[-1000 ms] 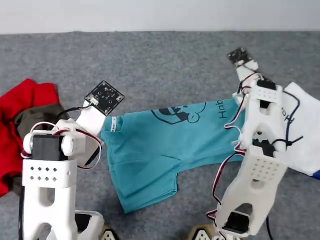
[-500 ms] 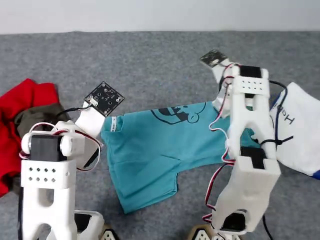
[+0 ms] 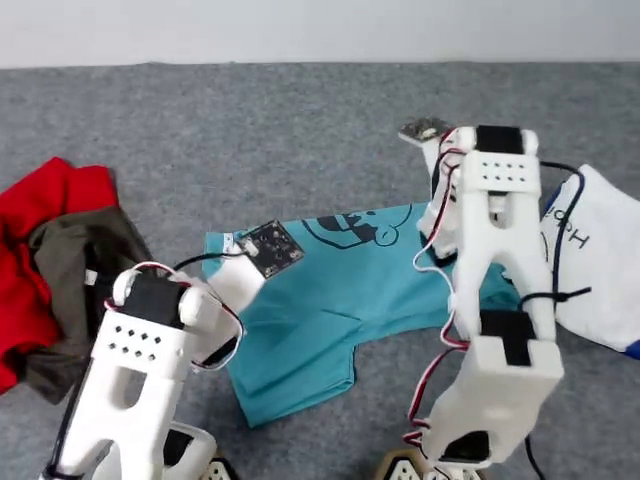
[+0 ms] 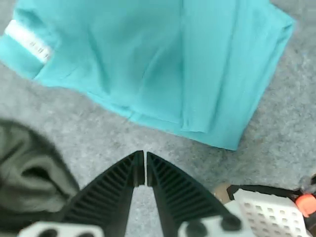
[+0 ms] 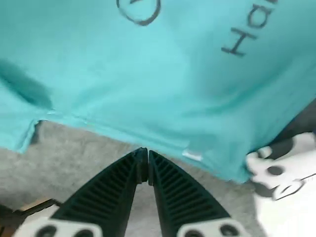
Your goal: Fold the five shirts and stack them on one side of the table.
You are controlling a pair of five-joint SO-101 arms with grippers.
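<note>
Teal shirt (image 3: 330, 295): is lying folded in half lengthwise on the grey tabletop (image 3: 300, 120) between the 2 arms, print facing up, with a small white tag (image 3: 228, 246) at its left corner.
Left fingers (image 4: 116, 187): are pressing together tip to tip and gripping nothing. They are hovering over bare tabletop just beside the teal shirt's edge, apart from the cloth.
Left arm (image 3: 150, 360): is leaning in from the near left, its wrist sitting over the teal shirt's left part.
Right fingers (image 5: 173, 186): are also closing fully on each other, holding nothing. Their tips are sitting right at the teal shirt's hem, where cloth meets tabletop; whether they are touching the fabric cannot be told.
Right arm (image 3: 495, 260): is stretching over the teal shirt's right end.
White shirt (image 3: 600, 270): is lying at the right side of the tabletop, meeting the teal shirt's right end and partly hiding behind the right arm.
Red shirt (image 3: 45, 200): is lying crumpled at the left edge of the tabletop.
Olive shirt (image 3: 75, 265): is lying bunched on top of the red shirt, near the left fingers but apart from them.
</note>
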